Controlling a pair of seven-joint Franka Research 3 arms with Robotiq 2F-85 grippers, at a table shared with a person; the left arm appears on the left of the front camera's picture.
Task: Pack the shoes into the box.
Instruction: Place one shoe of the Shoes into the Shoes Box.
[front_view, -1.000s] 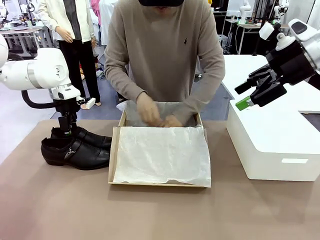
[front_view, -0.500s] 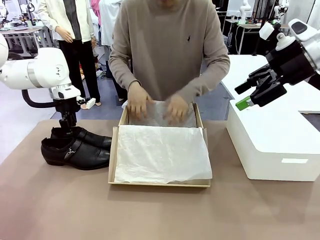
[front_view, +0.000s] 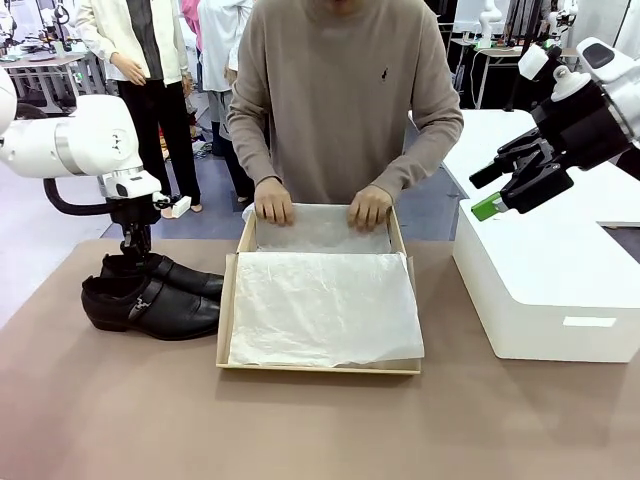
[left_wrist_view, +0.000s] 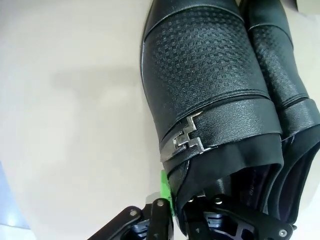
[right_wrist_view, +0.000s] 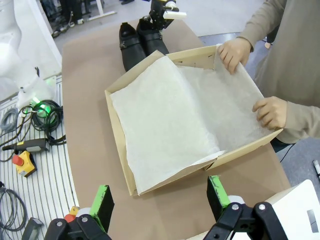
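Your left pincer (front_view: 136, 258) is clenched on the collar of one of the shoes (front_view: 150, 300), one finger inside and one outside. The pair lies on the desk (front_view: 300, 430) just left of the box (front_view: 228, 300), long axes sideways, toes toward it, so the carry runs rightward. Your right pincer (front_view: 485, 190) hangs released, well apart, above the white box (front_view: 540, 290).

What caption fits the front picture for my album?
Left gripper clamps the far black shoe while a person holds tissue paper in the cardboard box.
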